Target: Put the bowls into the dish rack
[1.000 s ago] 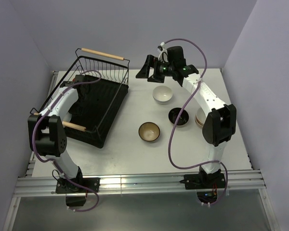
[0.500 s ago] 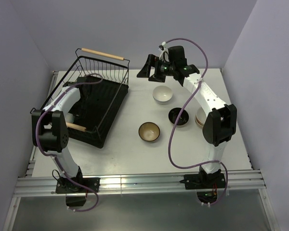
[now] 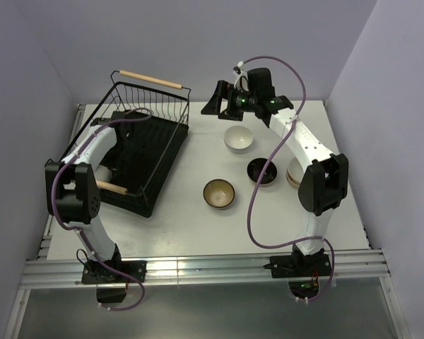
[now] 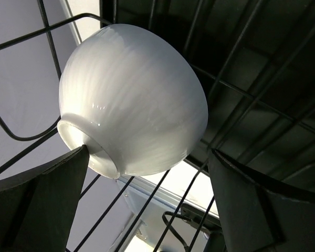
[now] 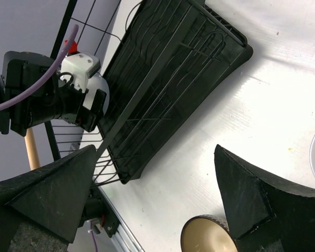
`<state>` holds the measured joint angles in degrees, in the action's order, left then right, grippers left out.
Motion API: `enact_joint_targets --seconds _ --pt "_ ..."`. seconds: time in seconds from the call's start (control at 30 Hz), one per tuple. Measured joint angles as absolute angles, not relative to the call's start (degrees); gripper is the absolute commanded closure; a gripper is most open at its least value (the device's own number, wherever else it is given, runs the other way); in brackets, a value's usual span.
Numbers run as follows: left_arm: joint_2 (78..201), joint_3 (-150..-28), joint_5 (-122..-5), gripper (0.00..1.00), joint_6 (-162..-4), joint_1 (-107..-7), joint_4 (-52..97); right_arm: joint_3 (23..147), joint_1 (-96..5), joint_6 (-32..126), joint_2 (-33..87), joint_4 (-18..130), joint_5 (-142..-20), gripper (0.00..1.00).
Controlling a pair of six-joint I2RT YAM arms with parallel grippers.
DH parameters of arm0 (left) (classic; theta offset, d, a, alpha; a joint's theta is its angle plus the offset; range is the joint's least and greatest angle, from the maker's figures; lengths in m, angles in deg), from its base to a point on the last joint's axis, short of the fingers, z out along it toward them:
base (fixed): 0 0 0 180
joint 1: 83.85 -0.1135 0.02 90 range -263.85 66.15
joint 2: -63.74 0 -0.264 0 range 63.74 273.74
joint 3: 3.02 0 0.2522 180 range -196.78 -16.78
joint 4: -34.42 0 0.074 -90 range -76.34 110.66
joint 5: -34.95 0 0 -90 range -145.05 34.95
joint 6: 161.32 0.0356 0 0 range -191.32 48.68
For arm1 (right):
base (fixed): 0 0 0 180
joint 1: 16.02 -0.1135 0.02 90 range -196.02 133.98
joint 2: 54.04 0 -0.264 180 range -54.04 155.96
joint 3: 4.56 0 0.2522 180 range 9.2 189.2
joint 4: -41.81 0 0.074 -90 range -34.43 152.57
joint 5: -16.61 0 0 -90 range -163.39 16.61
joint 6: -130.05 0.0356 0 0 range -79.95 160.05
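Pale lavender walls close in a white bench [image 3: 198,226]. Nearest the arms' bases sits the brown bowl [image 3: 218,193], tan inside, upright on the bench. Just past it the black bowl [image 3: 263,171] stands near the right arm, with cream bowls [image 3: 290,171] stacked and partly hidden behind that arm. On the left, the dish rack [image 3: 152,148] lies on the bench. At its near left end, by the near wooden handle [image 3: 112,186], the white bowl [image 4: 134,100] leans tipped against the wires. The left tool [image 4: 149,152] is spread wide around it, gripping nothing; one finger [image 4: 42,205] is just beside the foot ring, the other apart. Farther back a pale bowl [image 3: 238,138] stands upright. Beyond it the right tool [image 5: 153,152] hangs above the bench, wide open and empty.
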<state>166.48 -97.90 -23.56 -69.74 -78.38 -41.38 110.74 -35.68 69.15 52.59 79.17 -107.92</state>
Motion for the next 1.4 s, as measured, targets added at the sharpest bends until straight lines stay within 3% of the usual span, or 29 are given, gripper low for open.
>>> enact_joint_targets --seconds 0.63,0.9,1.2,1.4 --pt "163.2 -112.33 -32.5 0.0 -67.29 -78.42 -43.96 110.01 -34.92 62.44 47.23 81.59 -106.89 0.0" --pt "152.6 -115.91 -47.47 0.0 -65.1 -78.53 -39.81 108.94 -28.34 53.66 38.62 88.78 -107.96 0.0" --pt "135.9 -108.79 -68.7 0.0 -69.04 -78.53 -22.32 108.94 -21.76 42.58 35.84 101.64 -101.42 0.0" --pt "128.34 -99.13 -76.13 0.0 -74.46 -78.53 -10.52 111.7 -21.76 42.05 45.07 105.39 -94.02 0.03"
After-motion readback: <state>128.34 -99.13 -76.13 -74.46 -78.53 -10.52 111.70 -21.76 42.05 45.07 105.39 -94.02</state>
